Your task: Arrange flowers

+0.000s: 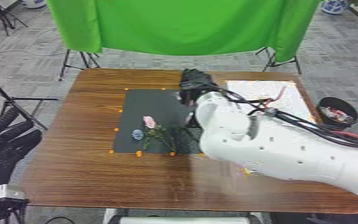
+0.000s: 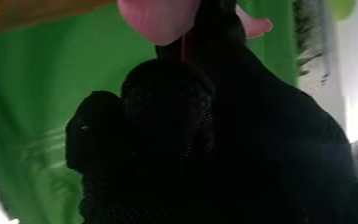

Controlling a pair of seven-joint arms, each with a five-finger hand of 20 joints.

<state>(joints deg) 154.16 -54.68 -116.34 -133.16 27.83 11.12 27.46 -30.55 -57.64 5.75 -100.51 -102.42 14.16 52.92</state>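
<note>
Black fabric covers the left robot hand (image 1: 5, 145), listed first, L to R. Status: idle, fingers straight and spread, pos. off the desk's (image 1: 73, 175) left side. I have nothing in it.

Next, on the dark mat (image 1: 162, 100): blue flower (image 1: 138, 134), near the mat's left edge. Just beside it, slightly farther from me, lies a pink flower (image 1: 149, 121). Green stems (image 1: 165, 142) run from the blooms toward the mat's near edge; exact stem count N/A.

Next, right robot hand (image 1: 196, 85), pos. over the mat's far right area. Status: fingers and thumb pinching a pink bloom (image 2: 162, 17), petals at the fingertips. Can't tell from here if its stem touches the mat.

Far R: white sheet (image 1: 266, 95) on the desk, then a dark bin (image 1: 337, 123) w/ contents, just off the desk's right side.

Progress (my est.): partway. Done: blue + one pink laid together. Remaining: set the held bloom w/ them, adj. spacing as req'd. Caution: petals may crease if I over-grip.
</note>
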